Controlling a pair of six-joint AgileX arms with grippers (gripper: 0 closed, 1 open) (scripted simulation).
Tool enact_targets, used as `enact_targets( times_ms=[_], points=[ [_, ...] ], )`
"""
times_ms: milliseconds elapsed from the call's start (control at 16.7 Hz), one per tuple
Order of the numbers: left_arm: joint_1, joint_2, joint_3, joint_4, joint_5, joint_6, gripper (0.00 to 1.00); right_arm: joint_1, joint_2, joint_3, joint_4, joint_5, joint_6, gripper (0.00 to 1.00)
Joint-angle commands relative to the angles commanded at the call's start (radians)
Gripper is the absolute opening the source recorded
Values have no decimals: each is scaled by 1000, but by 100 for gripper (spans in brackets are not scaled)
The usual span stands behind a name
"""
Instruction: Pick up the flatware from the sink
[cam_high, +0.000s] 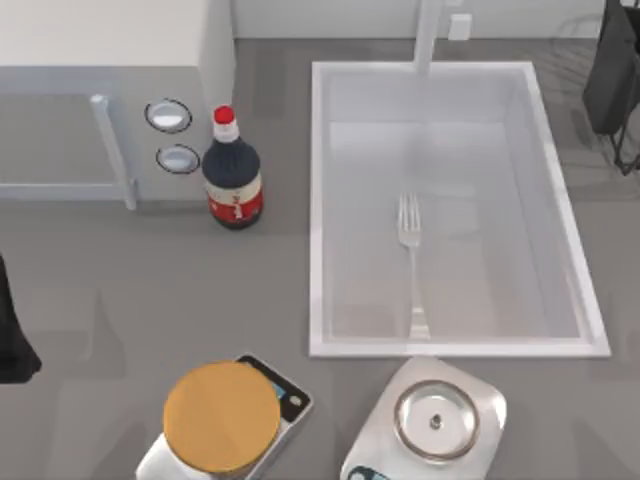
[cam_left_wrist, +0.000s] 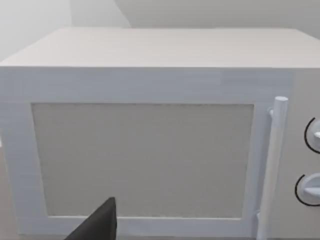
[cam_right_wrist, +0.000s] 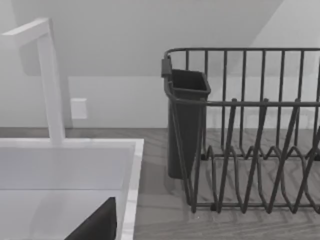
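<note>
The fork lies flat on the floor of the sink, a little toward seven o'clock from the basin's middle, tines pointing to twelve o'clock and handle running to six, free of the walls. The faucet stands at the basin's twelve o'clock edge. Neither arm has reached in: the left arm is parked at the table's nine o'clock edge, facing the microwave, the right arm at two o'clock by the dish rack. I cannot tell how either hand is set. The pick looks not yet begun; next, I judge, the right arm must swing over the basin and come down on the thin handle.
</note>
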Motion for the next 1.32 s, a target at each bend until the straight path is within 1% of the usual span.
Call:
enact_targets(
  times_ms=[300,540,840,1320],
  points=[
    [0,0,0,0,0,0,100,4,29,26,-14,1,2,100],
    [0,0,0,0,0,0,100,30,213,193,-103,7,18,100],
    [0,0,0,0,0,0,100,98,641,586,-326,14,76,100],
    [0,0,0,0,0,0,100,255,1501,1408,-800,18,236,100]
  ],
)
